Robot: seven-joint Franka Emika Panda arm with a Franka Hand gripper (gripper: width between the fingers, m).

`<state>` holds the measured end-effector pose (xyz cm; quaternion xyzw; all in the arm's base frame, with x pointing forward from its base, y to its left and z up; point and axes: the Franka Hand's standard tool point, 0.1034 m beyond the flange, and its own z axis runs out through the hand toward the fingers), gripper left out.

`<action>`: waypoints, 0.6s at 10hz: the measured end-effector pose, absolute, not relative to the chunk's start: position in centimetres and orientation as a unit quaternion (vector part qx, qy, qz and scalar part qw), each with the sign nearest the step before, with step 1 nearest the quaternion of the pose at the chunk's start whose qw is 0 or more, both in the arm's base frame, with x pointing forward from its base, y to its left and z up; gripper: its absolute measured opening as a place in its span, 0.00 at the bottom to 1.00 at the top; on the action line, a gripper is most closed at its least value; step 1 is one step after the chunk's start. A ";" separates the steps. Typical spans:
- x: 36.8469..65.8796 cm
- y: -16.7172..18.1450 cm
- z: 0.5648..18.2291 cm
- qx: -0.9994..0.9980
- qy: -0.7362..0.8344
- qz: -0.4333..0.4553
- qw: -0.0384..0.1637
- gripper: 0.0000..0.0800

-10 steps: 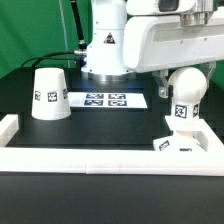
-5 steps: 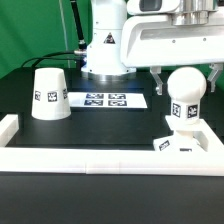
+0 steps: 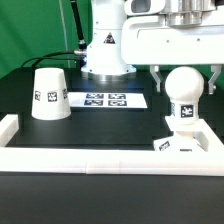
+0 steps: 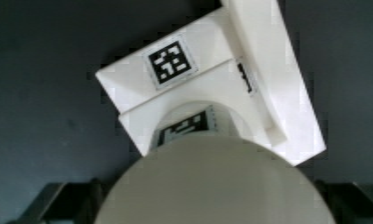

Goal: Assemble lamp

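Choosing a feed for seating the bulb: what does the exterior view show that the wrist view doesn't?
Only the exterior view: the shade and the marker board. Only the wrist view: the tag on top of the base, seen from above. Both: the bulb standing on the base, and the tool gripping the bulb from either side.

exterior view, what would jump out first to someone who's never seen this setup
The round white bulb stands upright on the small square base at the exterior view's right. The gripper holds it, one finger on each side of its head. The tapered shade sits rim down on its own at the exterior view's left, beside the marker board.
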<state>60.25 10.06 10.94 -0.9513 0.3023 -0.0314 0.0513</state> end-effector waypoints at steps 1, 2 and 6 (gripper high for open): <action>60.2 10.3 10.9 -0.931 0.360 -0.026 0.055 0.72; 60.2 10.5 10.9 -0.912 0.405 -0.021 0.059 0.72; 60.2 11.1 11.0 -0.817 0.572 0.006 0.078 0.72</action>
